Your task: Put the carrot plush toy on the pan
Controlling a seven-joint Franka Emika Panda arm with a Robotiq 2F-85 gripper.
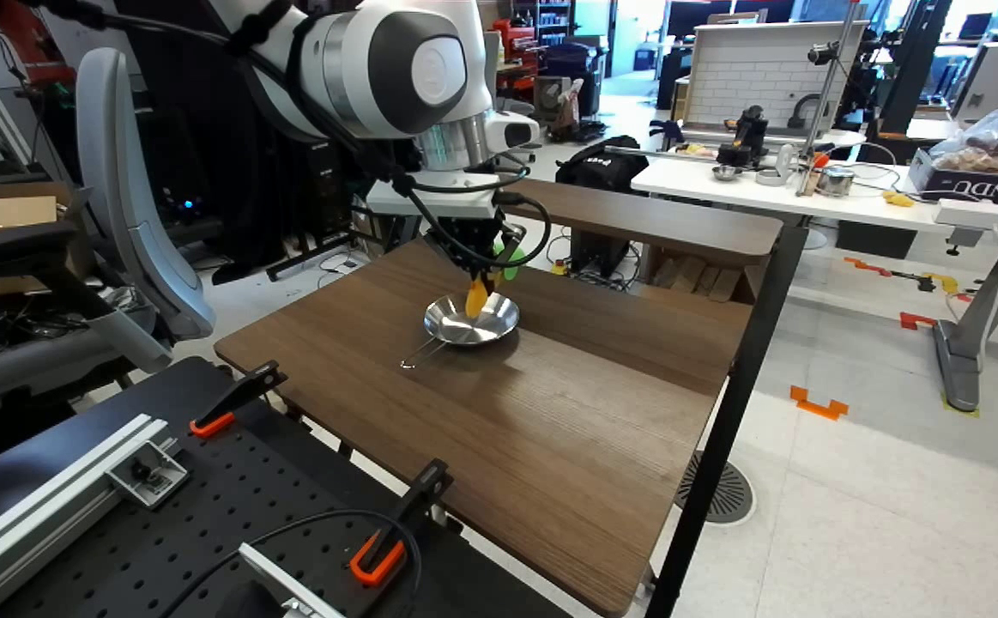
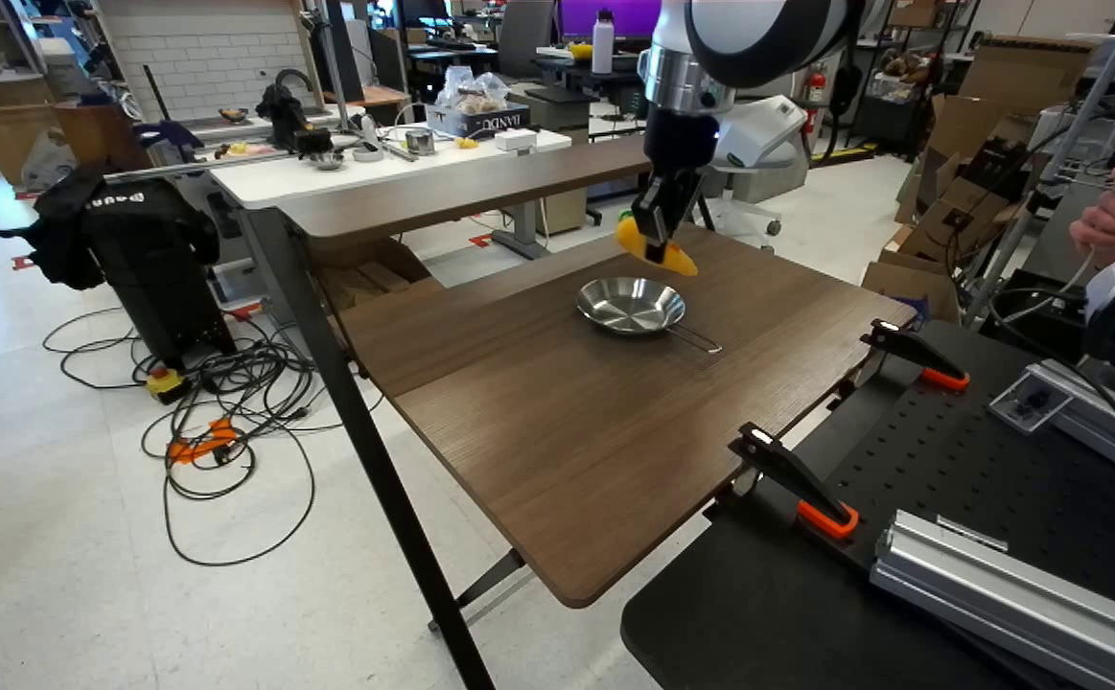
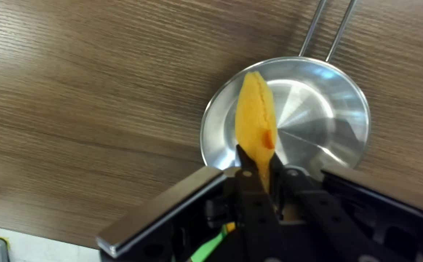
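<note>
Carrot plush toy [image 3: 255,120] held above pan [image 3: 306,98] on desk [image 2: 557,460], likely for rim clearance; tool [image 3: 262,160] pinches mid-body, probably for balance; tip toward 12 o'clock in wrist view.

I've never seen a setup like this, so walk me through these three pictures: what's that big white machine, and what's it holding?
The big white machine is a robot arm, ending in a dark gripping hand. Two pictures come from cameras outside the robot, looking at the scene from different places; the third comes from a camera on its wrist, looking down past the hand. On the brown table sits a round, shallow silver pan. The hand is closed on a carrot plush toy, yellow-orange with a green end, and holds it above the pan, not resting in it.
</note>
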